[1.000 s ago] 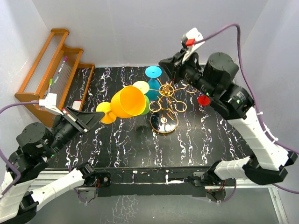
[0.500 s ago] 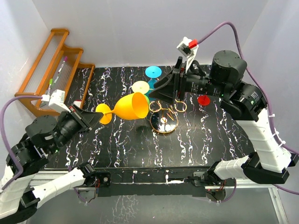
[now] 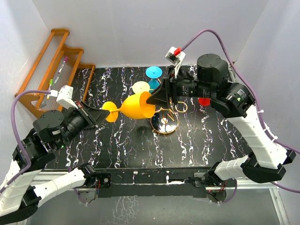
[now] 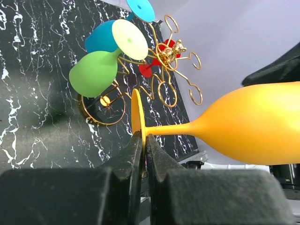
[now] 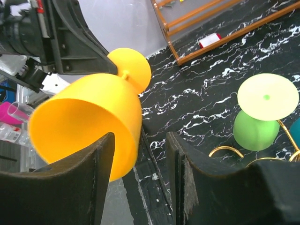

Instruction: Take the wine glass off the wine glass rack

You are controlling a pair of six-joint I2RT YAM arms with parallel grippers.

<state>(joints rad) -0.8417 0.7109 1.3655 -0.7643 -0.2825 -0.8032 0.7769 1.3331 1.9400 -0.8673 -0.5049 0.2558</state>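
An orange wine glass (image 3: 137, 106) hangs on its side in the air, just left of the gold wine glass rack (image 3: 165, 112). My left gripper (image 3: 104, 114) is shut on the glass's round foot (image 4: 136, 112), with the bowl (image 4: 248, 124) pointing right. My right gripper (image 5: 140, 140) is open at the bowl's mouth (image 5: 84, 122). The rim's wall sits between its fingers, one finger (image 5: 96, 164) across the opening and the other outside. The rack (image 4: 164, 56) still carries a green glass (image 4: 93, 72) with a pale yellow foot (image 5: 267, 96) and a teal glass (image 4: 101, 40).
An orange-brown wooden stepped shelf (image 3: 51, 65) stands at the back left, holding pens. A red glass foot (image 3: 204, 100) shows behind my right arm. A small white block (image 5: 210, 40) lies by the shelf. White walls close in the black marbled table (image 3: 140, 150).
My right gripper opened and swung toward the front from the rack's top to the orange glass's rim. My left arm shifted the glass slightly right and turned its bowl toward the right gripper.
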